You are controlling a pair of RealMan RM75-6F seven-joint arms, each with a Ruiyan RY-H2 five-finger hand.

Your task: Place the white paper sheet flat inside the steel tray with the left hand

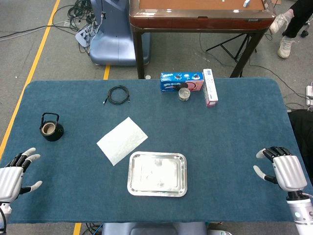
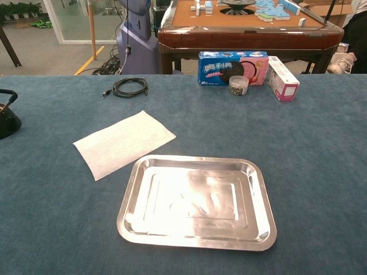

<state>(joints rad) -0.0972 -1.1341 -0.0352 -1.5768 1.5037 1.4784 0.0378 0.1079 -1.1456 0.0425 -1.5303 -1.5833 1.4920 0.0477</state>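
Worktop [image 1: 230, 161] covered in blue-teal felt-like cloth, corners rounded. White paper sheet [image 1: 122, 140] flat on the cloth, rectangular, faintly embossed like a paper towel, turned diagonally; near corner just beside the steel tray's far-left corner, outside the tray. Steel tray [image 1: 157, 174] near the front edge, centre: rectangular, rounded corners, raised rim, stepped polished floor showing smeared reflections; nothing inside. Left hand [image 1: 14, 174] at front-left edge, palm white, fingers dark with pale tips, spread apart, holding nothing; well apart from the sheet. Right hand [image 1: 283, 169] at front-right edge, same build, fingers spread, holding nothing. Neither hand visible in chest view. Far side of worktop: blue biscuit box [image 2: 232, 67] printed with dark sandwich cookies and a pink end panel, white Chinese characters on the front, too small to read with certainty. Small clear round jar [image 2: 238, 85] with dark contents just in front of that box. White-and-pink carton [image 2: 282, 78] to the right, print illegible. Coiled black cable [image 1: 118, 94] at far left-centre. Black teapot [image 1: 51, 128] with hoop handle at left, open-topped, pale inside. Beyond the worktop: brown wooden table [image 2: 249, 28] carrying pale tiles.
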